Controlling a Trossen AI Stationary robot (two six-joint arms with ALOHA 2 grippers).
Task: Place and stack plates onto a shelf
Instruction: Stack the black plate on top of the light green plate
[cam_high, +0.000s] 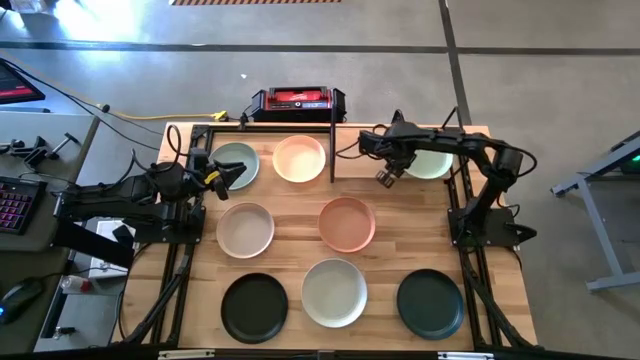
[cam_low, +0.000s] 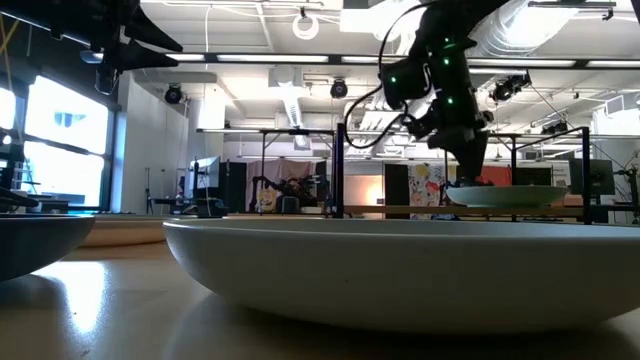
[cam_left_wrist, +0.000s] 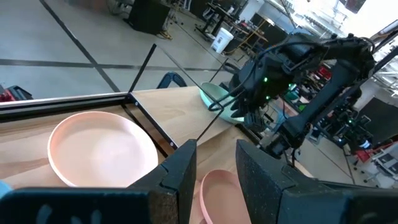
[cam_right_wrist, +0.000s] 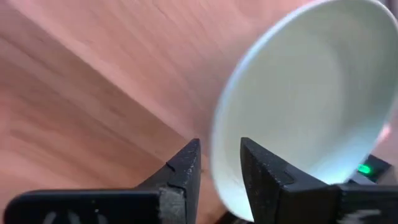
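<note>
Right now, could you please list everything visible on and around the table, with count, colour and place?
shelf plates: 1; pale plate; far edge.
table plates: 7; pale green plate, cream plate, far edge; beige plate, terracotta plate, middle; black plate, off-white plate, dark plate, near edge.
shelf: 1; black rods, wooden board; far edge.
table: 1; light wood.
box: 1; red and black; behind the table.
left gripper: open, beside the pale green plate.
right gripper: open, at the pale plate's rim.
</note>
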